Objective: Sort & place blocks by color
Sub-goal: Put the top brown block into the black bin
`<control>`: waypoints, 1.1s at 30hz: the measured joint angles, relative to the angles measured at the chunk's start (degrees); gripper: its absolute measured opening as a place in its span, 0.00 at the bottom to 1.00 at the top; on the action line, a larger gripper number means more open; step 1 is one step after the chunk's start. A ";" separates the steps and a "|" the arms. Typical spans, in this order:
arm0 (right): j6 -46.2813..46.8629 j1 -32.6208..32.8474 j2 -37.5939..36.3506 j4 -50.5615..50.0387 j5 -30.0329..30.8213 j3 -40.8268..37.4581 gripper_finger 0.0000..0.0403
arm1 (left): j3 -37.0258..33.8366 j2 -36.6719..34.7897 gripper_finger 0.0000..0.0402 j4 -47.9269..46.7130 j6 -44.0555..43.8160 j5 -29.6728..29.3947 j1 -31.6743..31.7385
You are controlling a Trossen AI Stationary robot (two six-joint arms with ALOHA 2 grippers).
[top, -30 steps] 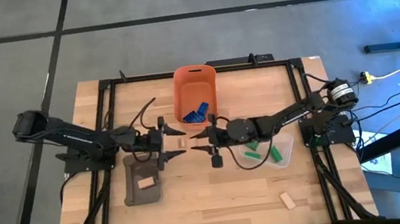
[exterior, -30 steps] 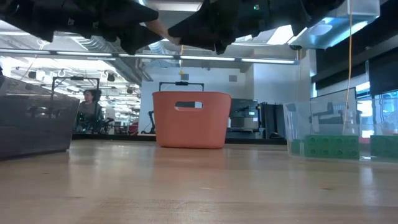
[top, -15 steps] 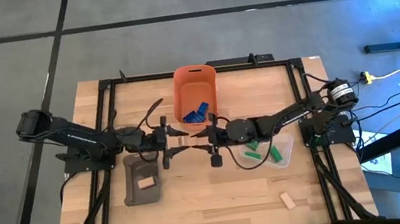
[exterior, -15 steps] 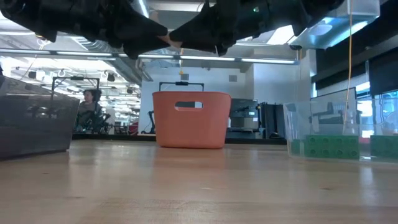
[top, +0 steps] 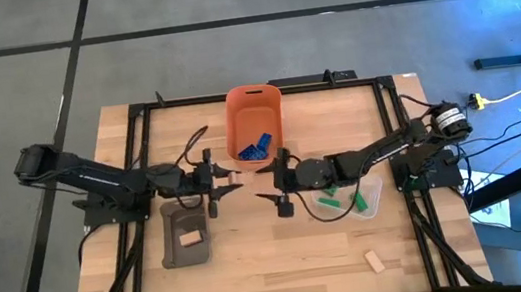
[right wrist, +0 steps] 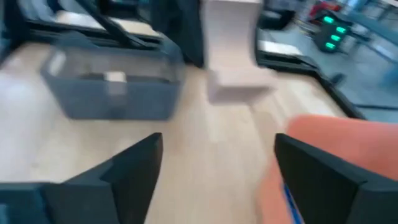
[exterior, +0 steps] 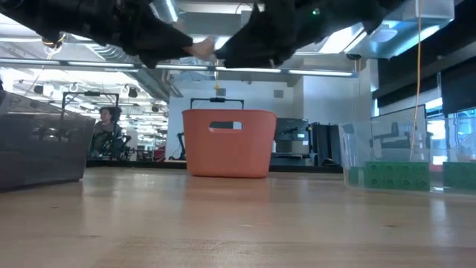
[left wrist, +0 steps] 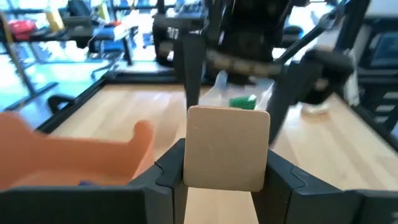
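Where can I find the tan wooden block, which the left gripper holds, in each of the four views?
High view: tan wooden block at the table's centre, just below the orange plastic bin.
Low view: top edge, left of centre, between dark shapes.
Left wrist view: large, in the middle.
Right wrist view: blurred pale shape, top centre; probably it.
Shared landmark: the orange plastic bin shows in all four.

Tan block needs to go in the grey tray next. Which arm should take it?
Left. The left gripper has the tan block between its fingers, and the grey tray lies on its side of the table. The right gripper is open, holding nothing.
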 joint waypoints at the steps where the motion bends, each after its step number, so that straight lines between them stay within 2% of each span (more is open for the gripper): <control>1: -0.06 0.04 -0.80 -1.74 1.59 0.00 0.78 | -0.02 -1.51 0.29 -2.31 0.01 -0.77 0.00; 3: -0.14 0.31 -2.39 -3.16 4.88 -1.04 0.81 | -0.02 -5.46 0.29 -6.85 0.01 -2.06 0.00; 7: -0.09 0.91 -6.48 -2.47 9.08 -6.83 0.82 | -1.16 -13.59 0.29 -14.22 -0.13 -3.87 -0.41; 11: 1.98 0.89 -14.17 0.91 9.24 -13.96 0.80 | -4.33 -20.80 0.29 -13.99 -0.03 -5.39 -1.62; 15: 1.46 1.63 -22.10 11.90 8.00 -22.28 0.79 | -6.45 -25.71 0.29 -14.08 1.17 -6.30 -1.65; 19: 1.59 1.48 -28.04 25.03 4.36 -30.28 0.78 | -7.36 -28.23 0.29 -13.75 1.17 -6.25 -1.66; 24: 3.08 1.57 -30.68 36.30 -0.47 -35.86 0.78 | -7.84 -28.27 0.29 -13.88 -0.73 -6.24 -1.66; 33: 3.10 1.54 -30.53 38.81 -1.44 -36.68 0.78 | -7.84 -27.88 0.29 -13.35 -1.93 -6.29 -1.66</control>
